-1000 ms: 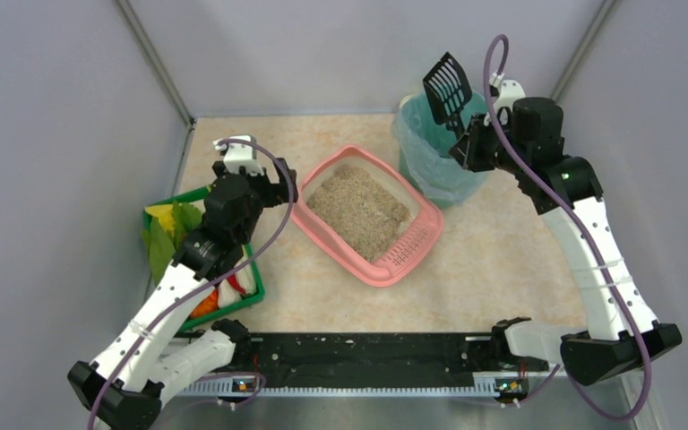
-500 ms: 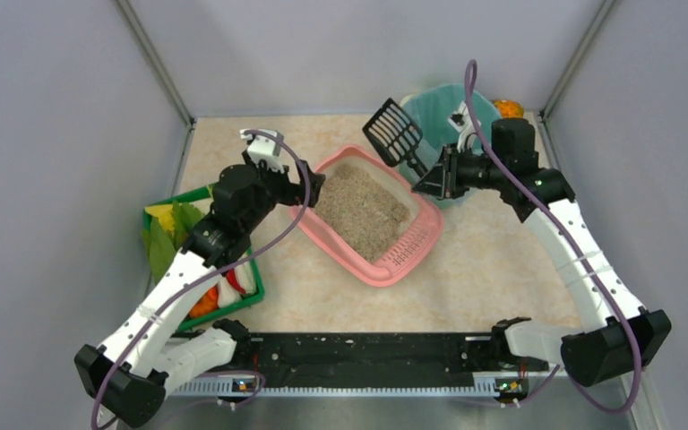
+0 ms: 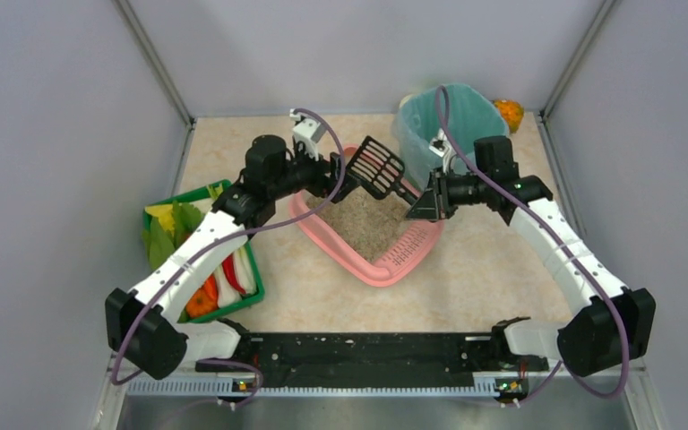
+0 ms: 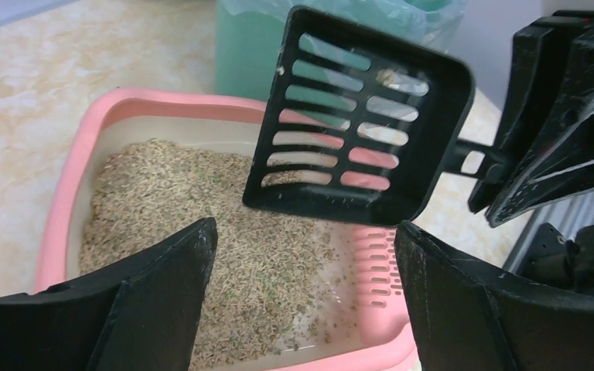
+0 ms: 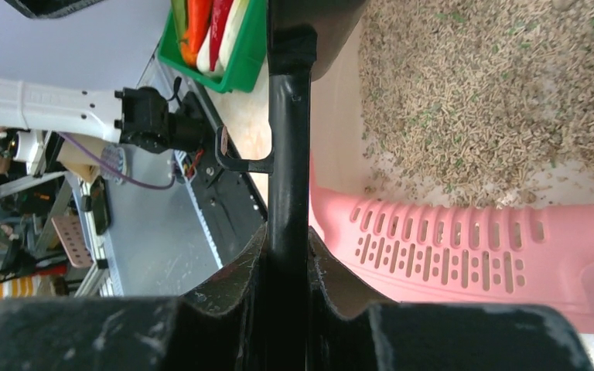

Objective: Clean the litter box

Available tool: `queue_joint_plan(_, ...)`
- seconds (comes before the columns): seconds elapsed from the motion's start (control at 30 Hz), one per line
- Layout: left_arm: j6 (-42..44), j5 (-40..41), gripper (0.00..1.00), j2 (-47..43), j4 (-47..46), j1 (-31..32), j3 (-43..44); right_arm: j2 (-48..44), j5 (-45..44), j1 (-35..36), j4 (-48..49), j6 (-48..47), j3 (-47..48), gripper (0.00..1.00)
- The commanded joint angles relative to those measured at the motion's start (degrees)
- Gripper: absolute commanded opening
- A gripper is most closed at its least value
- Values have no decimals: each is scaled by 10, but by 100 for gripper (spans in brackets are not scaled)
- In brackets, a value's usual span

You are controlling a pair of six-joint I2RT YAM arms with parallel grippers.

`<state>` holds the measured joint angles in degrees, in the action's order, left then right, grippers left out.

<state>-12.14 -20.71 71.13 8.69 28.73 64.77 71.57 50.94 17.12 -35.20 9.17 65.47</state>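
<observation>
Pink plastic forms the litter box, which is set at an angle near the middle of the tabletop. Beige litter is spread inside it, and a slotted ledge is seen at its near right end. A black slotted scoop is held over the far part of the box. Its handle is pinched between the pressed-together fingers of the right end effector, which is reached in from the right. A few grains are seen clinging to the scoop's slots in the left wrist view. The left end effector is held just beside the scoop's head, over the box's far left rim. Its fingers are spread wide, with the scoop's head just beyond their tips. A teal-lined bin is stood just behind the box at the far right, with an orange item beside it in the corner. A green tray of colourful items is placed at the left edge, well apart from the bin.
</observation>
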Motion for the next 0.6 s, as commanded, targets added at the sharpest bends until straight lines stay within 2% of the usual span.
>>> queue_joint_plan(0.0, -10, -75, 89, 18, -38, -13, 44, 10, 45, 6, 17, -48, -8, 0)
queue_joint_plan(0.2, -6, -154, 89, 47, -33, -55, 66, 13, 62, 14, 17, -59, -10, 0)
queue_joint_plan(0.37, 4, -192, 88, 51, -66, -86, 49, 15, 72, 24, 17, -62, -7, 0)
queue_joint_plan(0.57, -13, -284, 75, 83, -90, -107, 63, 21, 75, 38, 18, -65, -4, 0)
